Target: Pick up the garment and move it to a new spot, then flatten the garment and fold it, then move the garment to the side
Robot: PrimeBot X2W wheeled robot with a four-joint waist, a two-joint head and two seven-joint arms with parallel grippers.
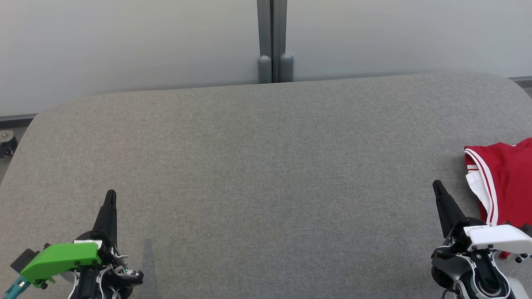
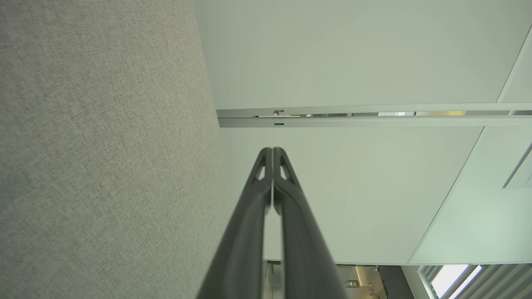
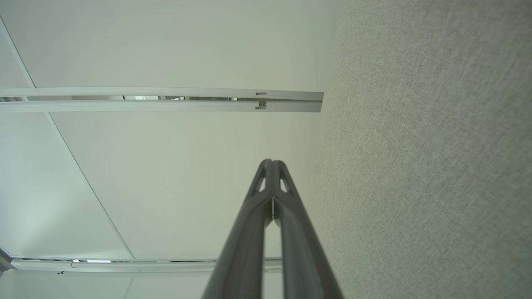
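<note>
Grey table (image 1: pixel 266 166), red garment (image 1: pixel 509 182) just right of the closed, empty right tool (image 1: pixel 437 185); left tool (image 1: pixel 111 194) closed too.

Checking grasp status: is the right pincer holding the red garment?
No, the right pincer is shut on nothing, its tip apart from the red garment lying on the grey table.

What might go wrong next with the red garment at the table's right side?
1. The red garment with white striped trim runs off the head view's right edge on the grey fabric-covered table, so a grasp may be misjudged.
2. The right gripper is shut and close beside the cloth; it may snag or push it rather than grip.
</note>
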